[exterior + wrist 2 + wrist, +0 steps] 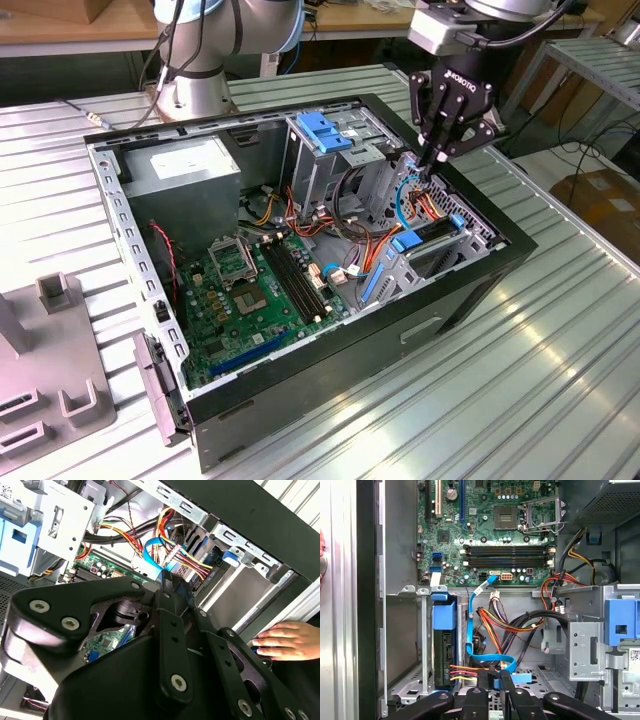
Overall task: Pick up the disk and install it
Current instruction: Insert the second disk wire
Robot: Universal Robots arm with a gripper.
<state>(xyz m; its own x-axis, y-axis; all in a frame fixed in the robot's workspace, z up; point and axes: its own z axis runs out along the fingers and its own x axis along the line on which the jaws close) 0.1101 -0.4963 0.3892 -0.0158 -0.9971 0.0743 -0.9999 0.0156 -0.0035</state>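
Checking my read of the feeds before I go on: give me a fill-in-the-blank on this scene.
1. The gripper hangs inside the case, close to a flat ____ cable.
2. The motherboard is ____.
3. In the second wrist view, a person's ____ rests against the case.
Missing words: blue; green; hand.

Exterior view looks down at an angle on the whole open computer case (pixel 300 260); both wrist views sit close inside it, sharing the motherboard (pixel 490 530) and cable bundle (pixel 175 555)
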